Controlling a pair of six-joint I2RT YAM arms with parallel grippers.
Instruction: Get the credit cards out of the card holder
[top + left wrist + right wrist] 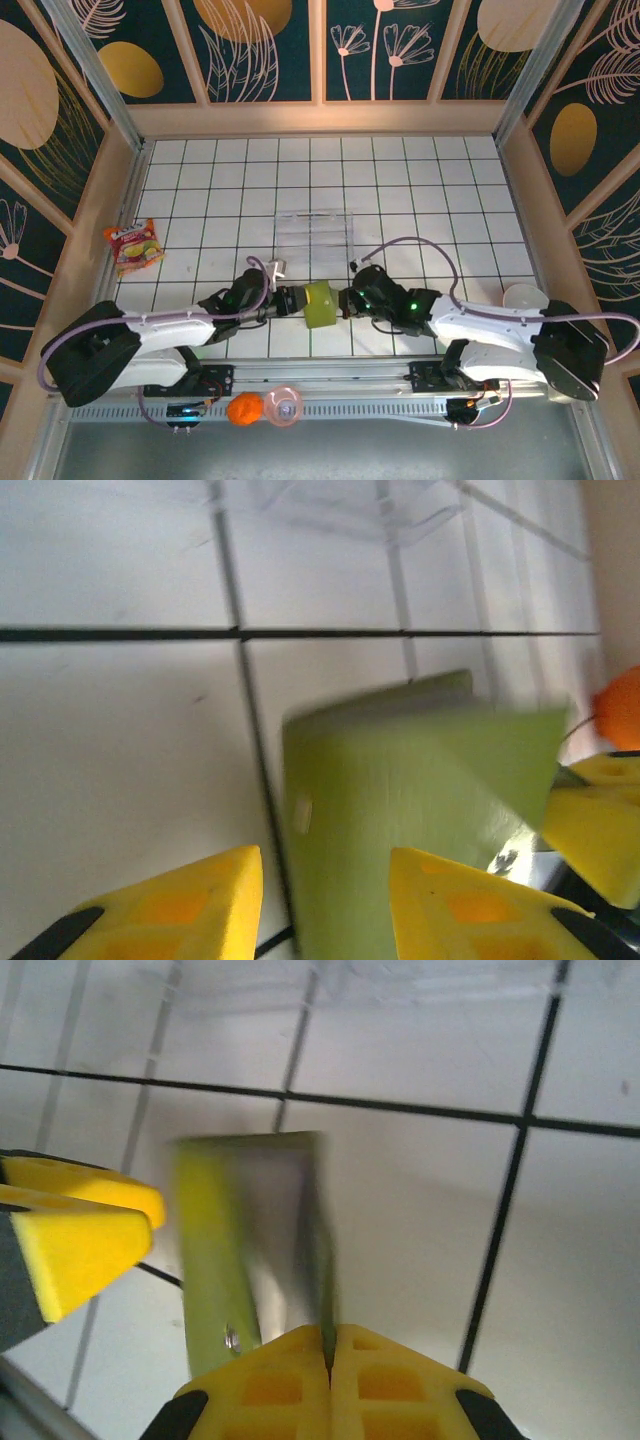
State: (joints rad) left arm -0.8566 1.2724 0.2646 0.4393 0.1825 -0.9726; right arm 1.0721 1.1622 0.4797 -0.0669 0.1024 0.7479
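**Two claws on one wallet, cards judged to be inside**

One olive-green wallet (320, 304) sits close to the near edge of the table (440, 200), about midway between its left and right edges. Its long axis runs from the near edge towards the far edge. It is part open: the right wrist view shows a green outer face and a pale grey inner face meeting at a fold. No pocket can be made out through the blur. The credit cards are most likely tucked in the pockets, so the task looks barely begun.

The right claw (347, 300) is at the wallet's right side. In its own wrist view its two yellow fingers (390, 1380) are pressed together, with the thin edge of one flap running into the seam between them. It is clamped on that flap.

The left claw (288, 300) is at the wallet's left side. In its wrist view its fingers (180, 905) stand apart, and the wallet's near end reaches into the gap. A strip of white tile shows between one finger and the green face, so I read it as spread and not gripping.

The wallet lies directly between the two claws, each about equally near, with its short axis along the line joining them. The next move probably needs the flaps spread along that line to bare the pockets. Pulling with only one flap held could drag the whole wallet instead.

Farther out, a clear plastic tray (283, 235) stands towards the far edge, only a small gap away from the wallet. A snack packet (134, 246) lies by the left edge.
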